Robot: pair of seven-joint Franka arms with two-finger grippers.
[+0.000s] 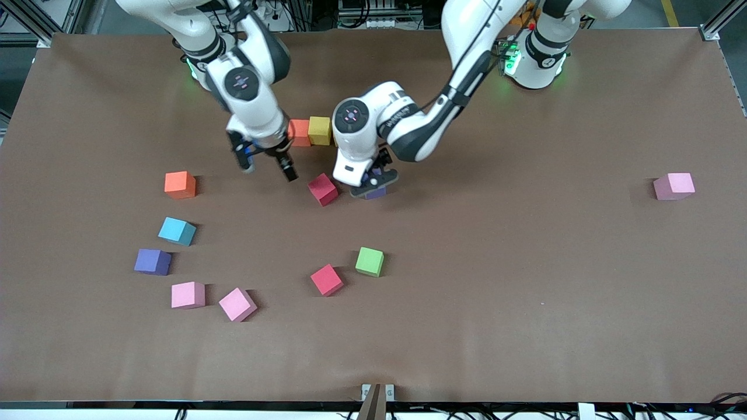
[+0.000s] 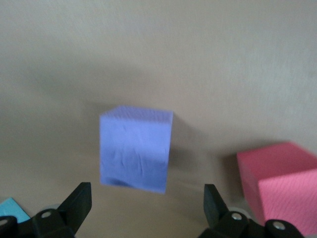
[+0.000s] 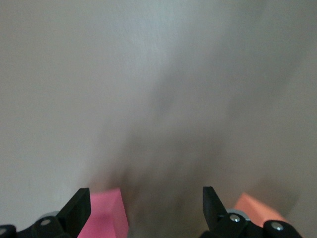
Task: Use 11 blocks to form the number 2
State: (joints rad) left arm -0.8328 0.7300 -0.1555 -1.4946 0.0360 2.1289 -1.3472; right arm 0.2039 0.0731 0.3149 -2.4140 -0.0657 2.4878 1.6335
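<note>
My left gripper [image 1: 373,185] hangs open low over a purple block [image 1: 377,192]. In the left wrist view that purple block [image 2: 136,151] lies just ahead of the open left gripper [image 2: 146,192], ungripped, with a red block [image 2: 277,183] beside it. My right gripper [image 1: 265,166] is open and empty over bare table, between an orange block [image 1: 299,132] and the red block [image 1: 323,189]. A yellow block [image 1: 319,129] touches that orange one in a short row. No number 2 shows. The right gripper [image 3: 146,196] has nothing between its fingers.
Loose blocks lie nearer the camera: orange [image 1: 180,184], light blue [image 1: 177,231], purple [image 1: 153,262], two pink [image 1: 188,294] [image 1: 237,304], red [image 1: 327,279] and green [image 1: 369,261]. A lone pink block [image 1: 674,186] sits toward the left arm's end.
</note>
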